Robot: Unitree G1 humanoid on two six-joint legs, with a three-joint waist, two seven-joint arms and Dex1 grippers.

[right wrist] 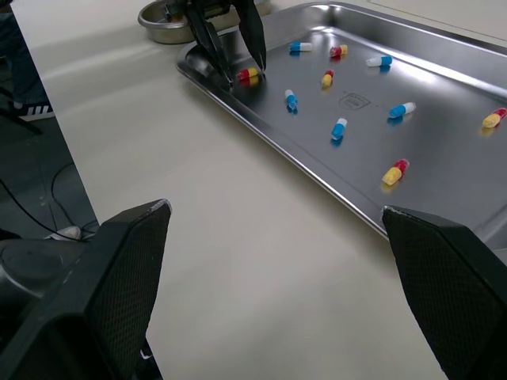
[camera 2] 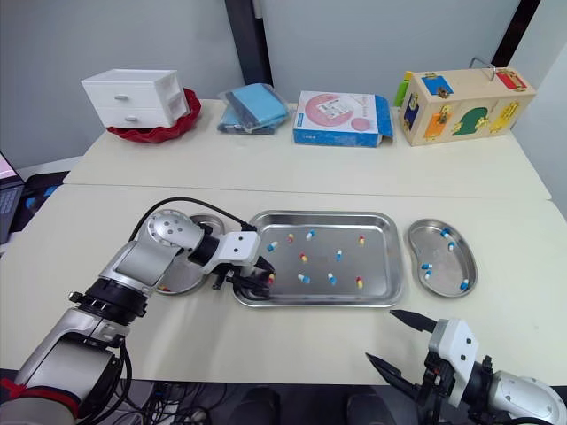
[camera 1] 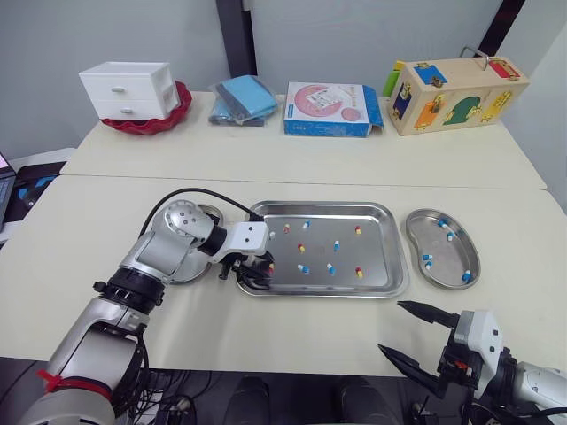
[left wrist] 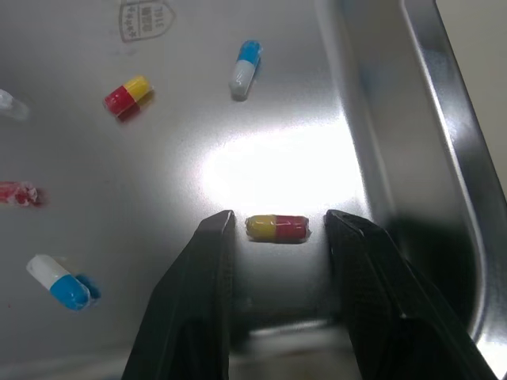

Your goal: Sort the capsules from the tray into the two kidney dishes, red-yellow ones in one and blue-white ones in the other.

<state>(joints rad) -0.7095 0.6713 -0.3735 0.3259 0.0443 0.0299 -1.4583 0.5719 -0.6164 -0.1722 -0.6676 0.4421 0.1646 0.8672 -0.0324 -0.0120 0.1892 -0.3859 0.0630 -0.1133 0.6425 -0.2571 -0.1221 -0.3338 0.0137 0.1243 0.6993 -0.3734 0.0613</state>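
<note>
The tray (camera 1: 376,252) is mirror-glossy metal, as are the 2 dishes (camera 1: 452,261). Capsules (left wrist: 276,228) look smooth and shiny. The table (camera 1: 292,150) is matt; the box (camera 1: 461,73) is wood.

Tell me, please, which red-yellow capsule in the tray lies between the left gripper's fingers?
The red-yellow capsule beside the wall of the tray, crosswise between the open fingers of the left gripper; the others lie out on the tray floor.

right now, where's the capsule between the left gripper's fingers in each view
Left eye: capsule at the tray's near-left corner.
Right eye: capsule, same corner.
Left wrist: capsule between the left gripper's tips.
Right wrist: capsule between those same tips.
Landmark: the tray rim beside it.
</note>
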